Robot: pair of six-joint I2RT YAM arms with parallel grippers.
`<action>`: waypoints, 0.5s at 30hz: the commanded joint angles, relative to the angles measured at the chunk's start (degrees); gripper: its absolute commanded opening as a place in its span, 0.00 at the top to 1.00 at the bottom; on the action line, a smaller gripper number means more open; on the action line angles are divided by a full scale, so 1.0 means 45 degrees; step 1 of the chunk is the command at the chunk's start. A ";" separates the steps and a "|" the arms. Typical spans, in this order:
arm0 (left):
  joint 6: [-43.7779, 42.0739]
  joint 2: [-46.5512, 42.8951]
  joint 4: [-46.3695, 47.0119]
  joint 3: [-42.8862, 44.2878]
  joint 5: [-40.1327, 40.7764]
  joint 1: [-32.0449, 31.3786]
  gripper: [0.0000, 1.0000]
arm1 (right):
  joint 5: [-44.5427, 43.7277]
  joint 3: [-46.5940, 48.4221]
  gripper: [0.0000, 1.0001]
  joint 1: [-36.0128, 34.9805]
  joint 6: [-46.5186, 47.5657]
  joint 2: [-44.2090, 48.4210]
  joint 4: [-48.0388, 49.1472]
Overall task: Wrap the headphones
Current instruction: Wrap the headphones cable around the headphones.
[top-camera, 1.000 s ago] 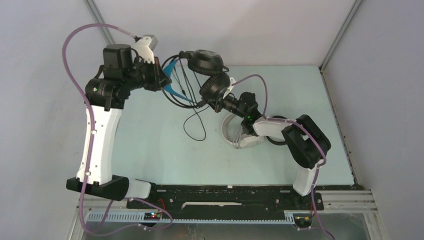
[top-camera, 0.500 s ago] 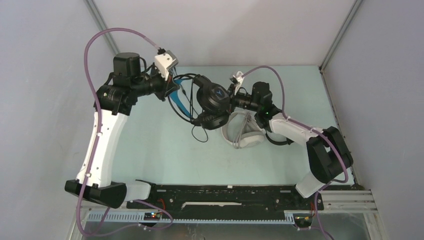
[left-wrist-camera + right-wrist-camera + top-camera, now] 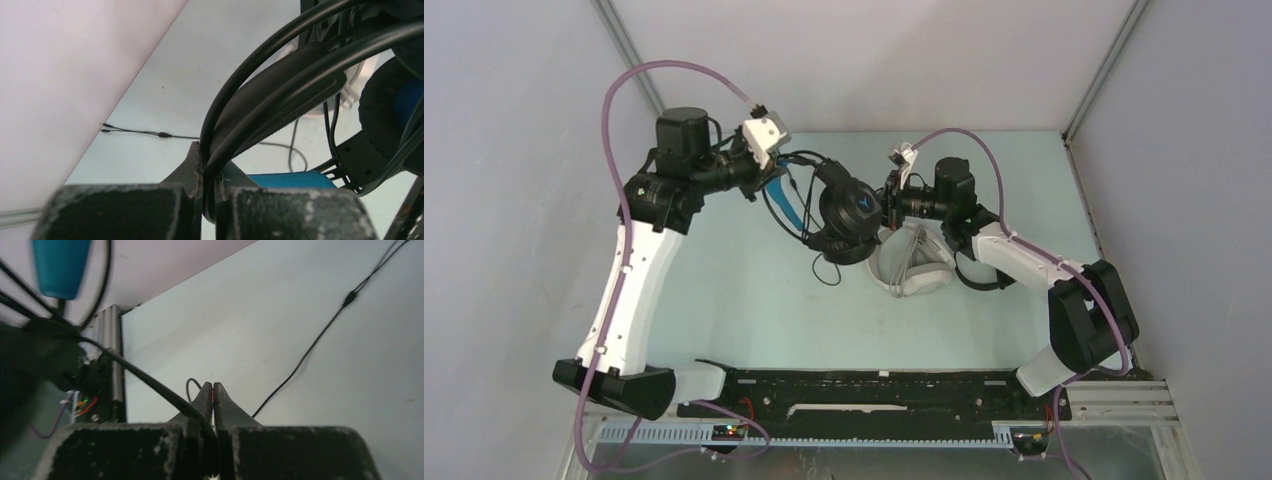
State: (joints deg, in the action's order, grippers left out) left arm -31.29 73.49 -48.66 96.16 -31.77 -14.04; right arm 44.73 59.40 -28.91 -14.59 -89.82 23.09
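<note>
The black headphones with a blue headband hang above the table between my two arms. My left gripper is shut on the thin black headband hoops, just above the blue pad. To the right of the ear cup, my right gripper is shut on the black cable, which passes between its jaws. More cable dangles below the cups. The white-grey headphones lie on the table under the right arm. A smaller black pair shows partly behind that arm.
Pale blue-green table floor with white walls on three sides and a metal corner post. A thin black cable with an inline piece trails across the table surface. The arm bases stand on the black rail at the near edge.
The black and blue headphones came down and rightward from the back. My left gripper swung right with the headband, and my right gripper rose to the ear cup's right side with the cable.
</note>
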 commanded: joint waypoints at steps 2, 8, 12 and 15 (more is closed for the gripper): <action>-0.3459 -0.0798 -0.0440 -0.1451 0.1102 -0.0713 1.00 | 0.1394 0.1372 1.00 0.0577 0.0071 0.0964 -0.3359; -0.5120 -0.1563 0.1908 -0.3387 0.2614 -0.1554 1.00 | 0.2885 0.1770 1.00 0.0832 -0.0523 0.1583 -0.5534; -0.6131 -0.1664 0.2285 -0.3806 0.3237 -0.1833 1.00 | 0.3837 0.1835 1.00 0.1552 -0.2443 0.1791 -0.5481; -0.6606 -0.1645 0.1961 -0.3723 0.3204 -0.1897 1.00 | 0.4905 0.1823 1.00 0.2126 -0.3751 0.1747 -0.4832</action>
State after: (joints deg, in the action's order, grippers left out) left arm -52.36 67.81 -35.66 80.58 -23.59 -23.16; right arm 60.71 63.83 -24.69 -22.15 -85.25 -2.59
